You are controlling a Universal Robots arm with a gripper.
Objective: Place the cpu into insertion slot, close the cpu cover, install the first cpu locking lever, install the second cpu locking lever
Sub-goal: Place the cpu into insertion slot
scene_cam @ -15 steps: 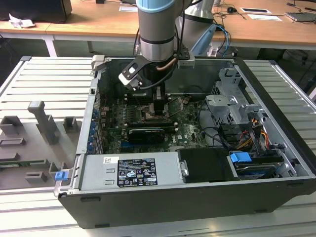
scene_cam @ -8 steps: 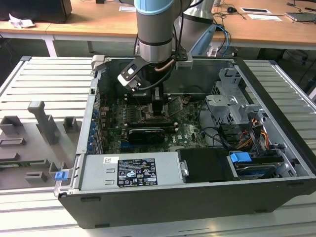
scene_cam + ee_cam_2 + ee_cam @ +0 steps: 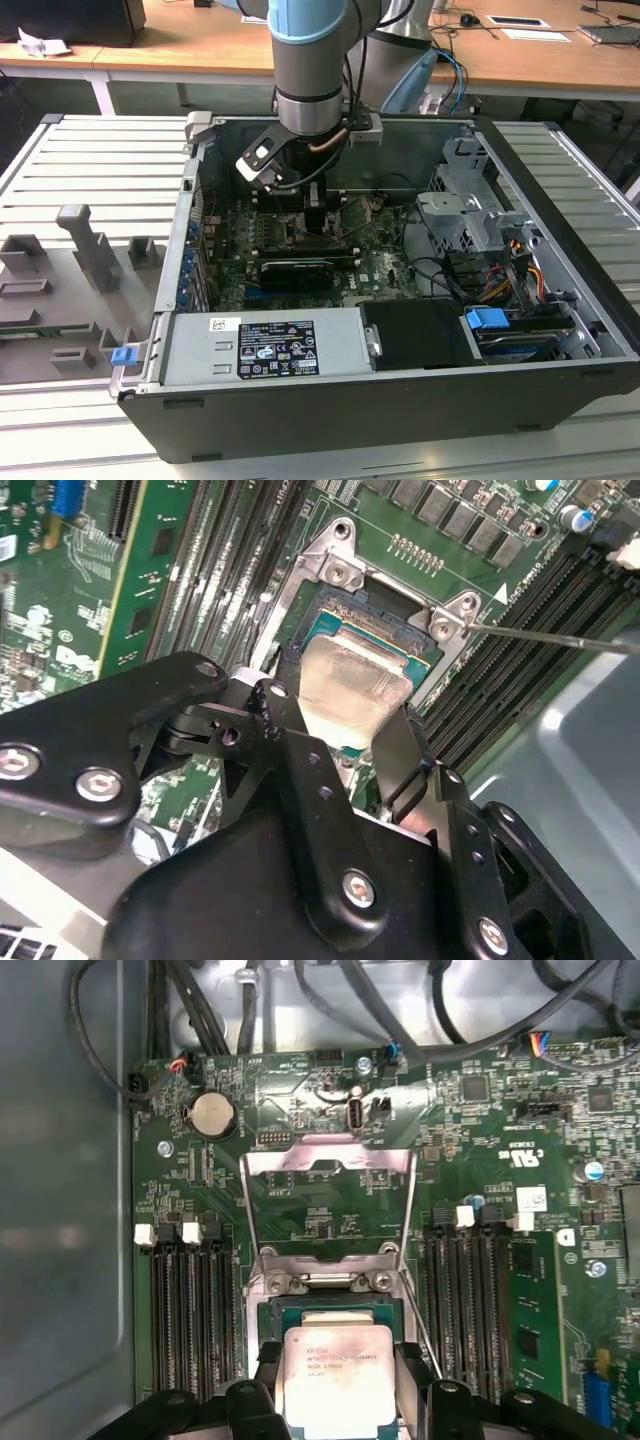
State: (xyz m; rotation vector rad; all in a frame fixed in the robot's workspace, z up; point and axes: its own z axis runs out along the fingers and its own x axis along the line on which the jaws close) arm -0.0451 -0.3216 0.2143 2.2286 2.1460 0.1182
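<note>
First wrist view showed the black gripper (image 3: 338,1392) clenched on the small silver-beige square cpu (image 3: 335,1365), over the dark metal-rimmed insertion slot (image 3: 335,1307); a tilted release might seat it crooked.

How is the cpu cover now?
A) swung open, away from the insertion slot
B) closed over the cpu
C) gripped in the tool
A: in the first wrist view the cpu cover lies swung open beyond the insertion slot, and the cpu is uncovered.
</note>
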